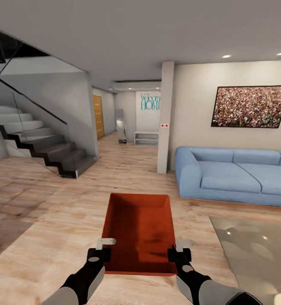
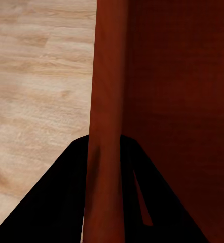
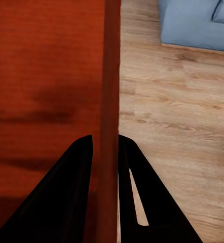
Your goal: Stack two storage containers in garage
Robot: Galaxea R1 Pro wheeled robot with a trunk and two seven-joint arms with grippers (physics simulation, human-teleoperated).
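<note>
Orange-red, thin-walled rectangular storage container (image 1: 139, 231) carried low centre of frame, above the light wood-plank floor (image 1: 51, 220). Left gripper (image 1: 98, 250) and right gripper (image 1: 179, 250) each pinched narrow on a side wall, keeping it level. Open passage upper centre, between grey staircase (image 1: 43, 146) and blue sofa (image 1: 235, 173).

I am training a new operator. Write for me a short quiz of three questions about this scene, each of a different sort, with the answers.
1. True or false: the storage container rests on the sofa.
2. Each pincer grips which part of the container? A) a side wall B) a lid C) a handle
3. Fill in: the staircase stands on the robot's ____ side.

Key:
1. False; the left pincer and the right pincer hold it above the wood floor.
2. A
3. left
</note>
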